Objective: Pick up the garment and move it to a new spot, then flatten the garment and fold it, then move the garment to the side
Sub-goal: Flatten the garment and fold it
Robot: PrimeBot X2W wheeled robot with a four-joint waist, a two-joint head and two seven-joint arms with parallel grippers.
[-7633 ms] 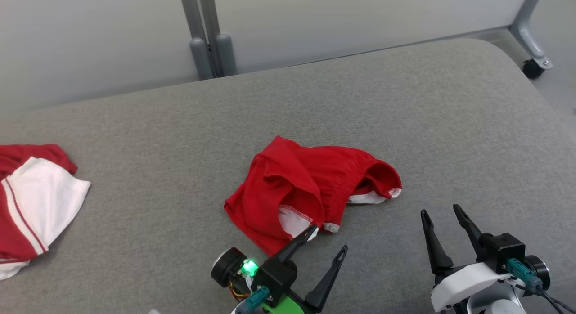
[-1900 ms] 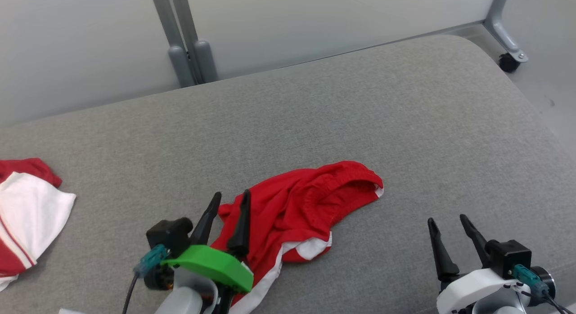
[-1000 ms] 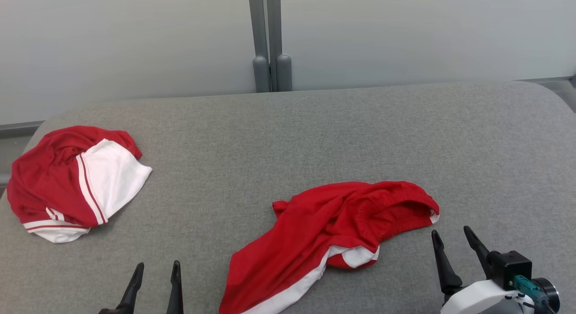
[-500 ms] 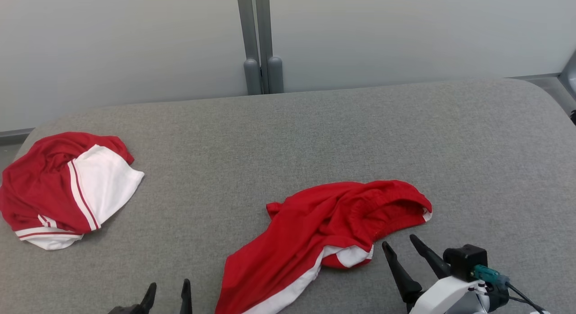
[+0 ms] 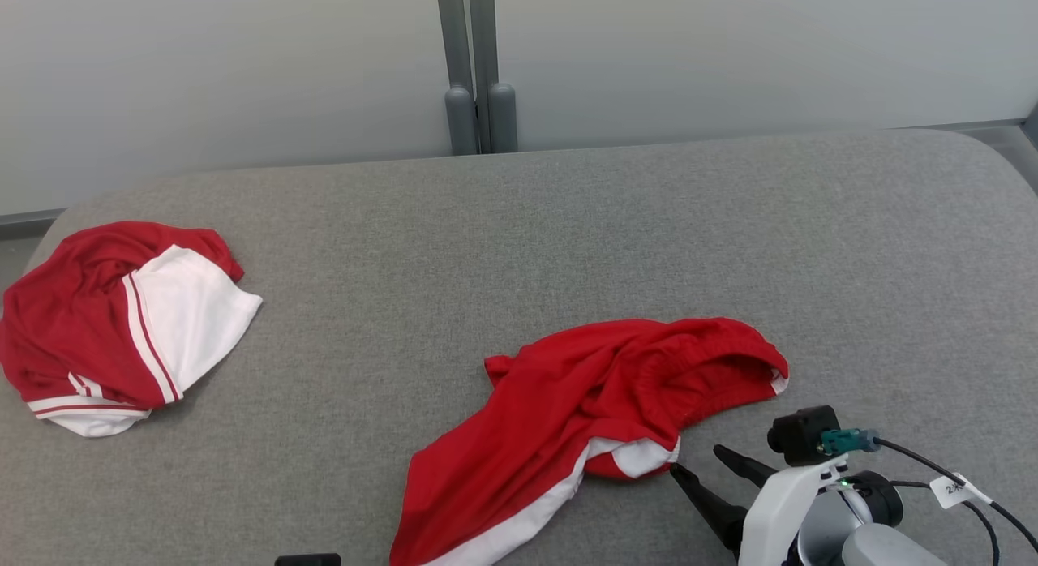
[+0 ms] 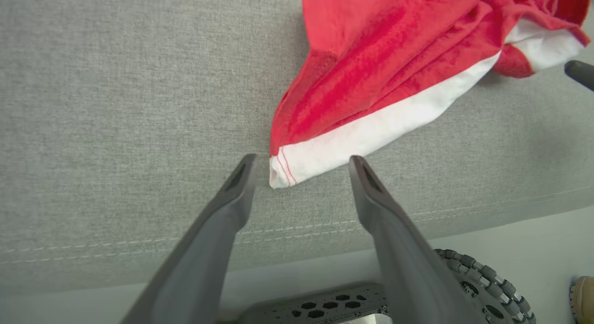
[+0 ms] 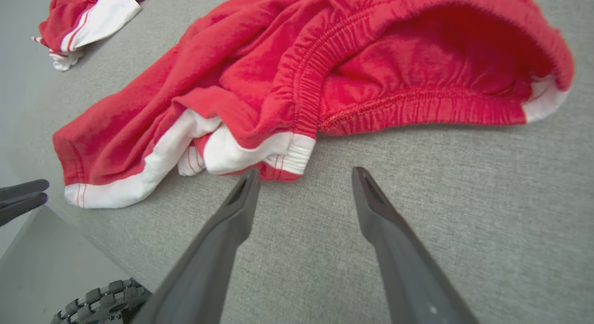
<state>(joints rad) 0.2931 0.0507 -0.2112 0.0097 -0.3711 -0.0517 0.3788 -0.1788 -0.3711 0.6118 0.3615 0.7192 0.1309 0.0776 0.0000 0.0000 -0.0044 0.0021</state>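
Right gripper (image 5: 696,459), lower right, is edging leftward since earlier, gaping empty; garment (image 5: 600,404), limp and light, is offering its white hem (image 5: 638,457).

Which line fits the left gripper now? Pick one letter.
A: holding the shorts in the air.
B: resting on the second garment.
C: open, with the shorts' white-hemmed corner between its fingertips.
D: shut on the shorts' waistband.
C: the left wrist view shows the left gripper open, the white-hemmed corner of the shorts lying on the grey cushion between its fingertips.
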